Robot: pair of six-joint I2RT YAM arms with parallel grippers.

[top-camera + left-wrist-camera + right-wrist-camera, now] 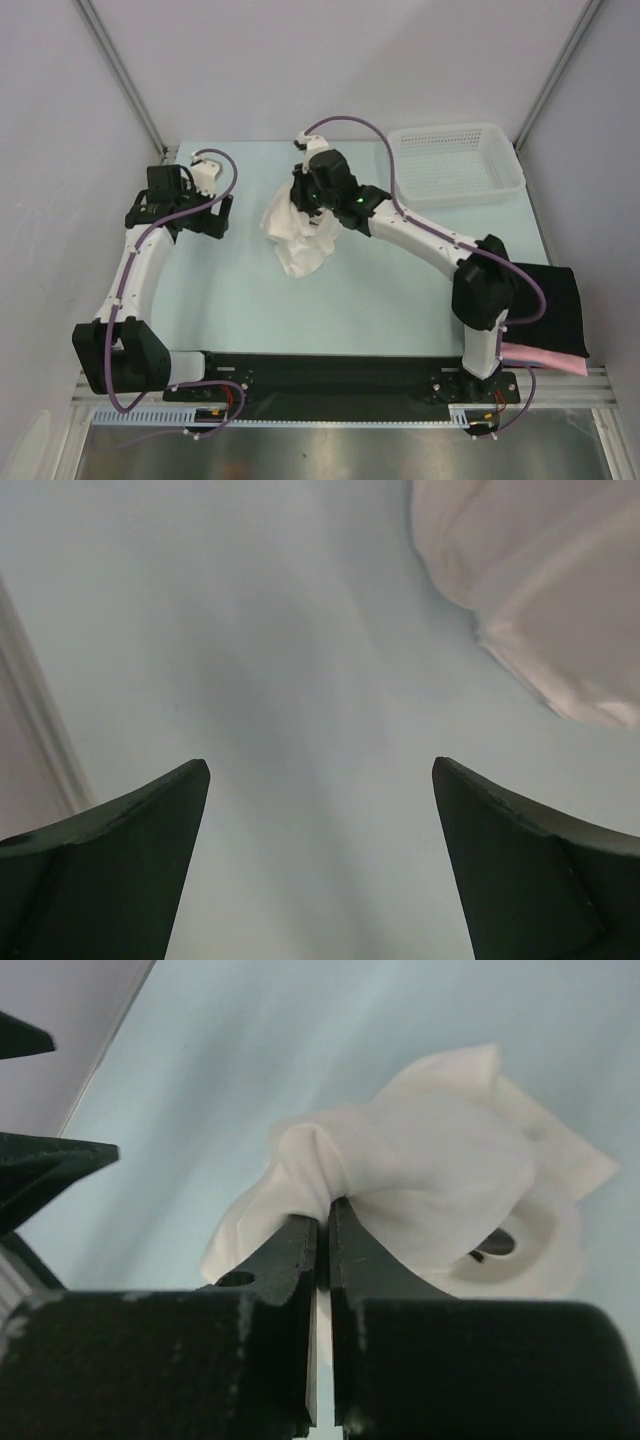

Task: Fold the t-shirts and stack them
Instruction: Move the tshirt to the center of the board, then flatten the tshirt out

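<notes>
The white t-shirt (297, 238) hangs bunched in a crumpled lump over the middle of the table, its lower end touching the surface. My right gripper (312, 197) is shut on its upper fold; in the right wrist view the gripper (322, 1215) pinches the white cloth (440, 1175) between closed jaws. My left gripper (205, 216) is open and empty, left of the shirt; in the left wrist view the gripper (320, 770) is spread wide, and the shirt (540, 590) shows at the upper right. A folded black t-shirt (550, 305) lies on a folded pink one (545, 358) at the table's right edge.
A white mesh basket (455, 165) stands at the back right of the pale blue table (380, 300). Grey walls close in on the left and right. The arm bases sit on a black rail (330, 375) at the near edge.
</notes>
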